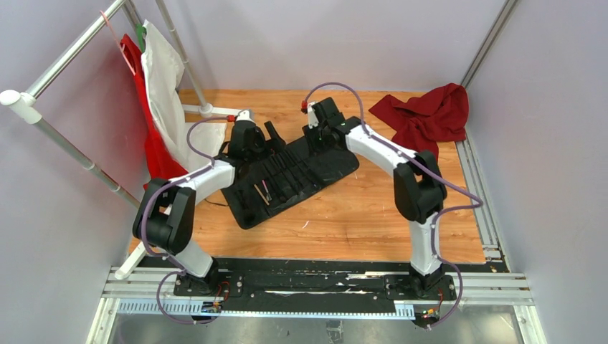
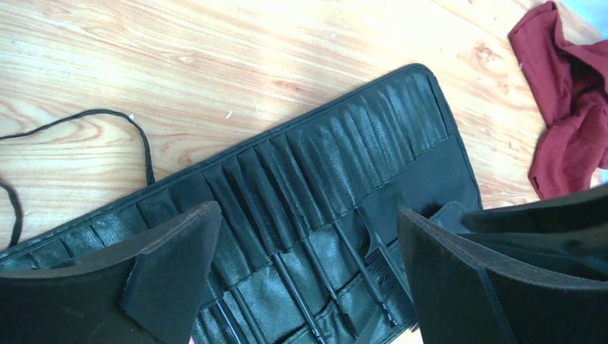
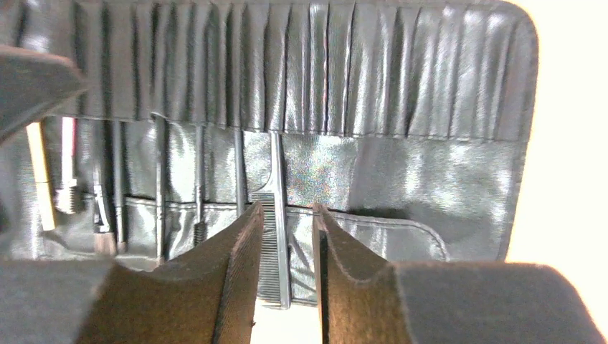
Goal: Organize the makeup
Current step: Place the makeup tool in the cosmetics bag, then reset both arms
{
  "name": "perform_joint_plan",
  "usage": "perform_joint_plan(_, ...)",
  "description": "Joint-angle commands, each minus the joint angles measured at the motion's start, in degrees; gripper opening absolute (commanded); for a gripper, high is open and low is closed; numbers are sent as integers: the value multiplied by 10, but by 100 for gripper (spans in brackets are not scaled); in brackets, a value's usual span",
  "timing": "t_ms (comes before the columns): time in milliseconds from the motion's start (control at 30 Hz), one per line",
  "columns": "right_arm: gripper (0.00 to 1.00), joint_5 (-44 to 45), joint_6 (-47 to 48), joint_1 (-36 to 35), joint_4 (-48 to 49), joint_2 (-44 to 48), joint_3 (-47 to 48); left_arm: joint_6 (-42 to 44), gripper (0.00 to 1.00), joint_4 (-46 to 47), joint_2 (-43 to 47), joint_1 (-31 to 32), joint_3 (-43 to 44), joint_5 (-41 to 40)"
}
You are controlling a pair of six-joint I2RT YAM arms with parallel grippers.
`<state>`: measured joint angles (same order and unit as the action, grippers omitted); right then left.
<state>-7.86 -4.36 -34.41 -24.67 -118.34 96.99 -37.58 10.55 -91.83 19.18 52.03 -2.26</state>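
- Makeup brushes (image 3: pixel 117 179) and comb (image 3: pixel 274 172) slotted in black case (image 3: pixel 401 179), mid-table; brush tips hard to make out.
- Right gripper (image 3: pixel 287 209) jaws narrowly parted well above comb; left gripper (image 2: pixel 307 211) jaws spread wide.
- Wooden table (image 1: pixel 358 215), red cloth (image 1: pixel 430 115) at far right corner.

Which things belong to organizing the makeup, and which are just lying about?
Job: thin black comb; slim black-handled brushes; tan-handled brush; long black slotted fabric roll-up case.
Lying about: crumpled dark red cloth; white and red garments on metal rack.
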Motion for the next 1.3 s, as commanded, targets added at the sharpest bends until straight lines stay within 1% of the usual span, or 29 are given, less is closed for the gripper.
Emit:
perform_joint_plan(0, 36, 45, 7, 8, 40, 94, -42, 17, 98, -25, 37, -4, 5, -16)
perform_joint_plan(133, 48, 106, -9, 8, 89, 197, -129, 30, 98, -78, 60, -4, 30, -17)
perform_joint_plan(333, 65, 201, -45, 10, 175, 354, -276, 51, 98, -122, 129, -4, 35, -36)
perform_joint_plan(367, 66, 209, -44, 9, 187, 374, -297, 54, 98, -128, 142, -4, 34, -41)
perform_joint_plan(533, 69, 304, -42, 9, 219, 477, -387, 69, 98, -159, 206, -4, 32, -72)
perform_joint_plan(600, 70, 324, -40, 9, 243, 517, -418, 74, 98, -172, 230, -4, 33, -73)
perform_joint_plan(767, 71, 314, -44, 9, 288, 606, -474, 84, 98, -195, 300, -4, 32, -70)
perform_joint_plan(867, 72, 313, -46, 8, 292, 648, -491, 95, 98, -233, 342, -4, 40, -81)
perform_joint_plan(1033, 72, 323, -54, 8, 301, 735, -531, 104, 98, -258, 423, -4, 36, -95)
perform_joint_plan(1133, 73, 328, -51, 8, 296, 784, -547, 109, 98, -271, 459, -4, 33, -111)
perform_joint_plan(1233, 73, 330, -51, 8, 264, 813, -537, 116, 98, -291, 480, -4, 40, -129)
perform_joint_plan(1267, 73, 353, -51, 8, 255, 821, -536, 121, 98, -298, 483, -4, 46, -134)
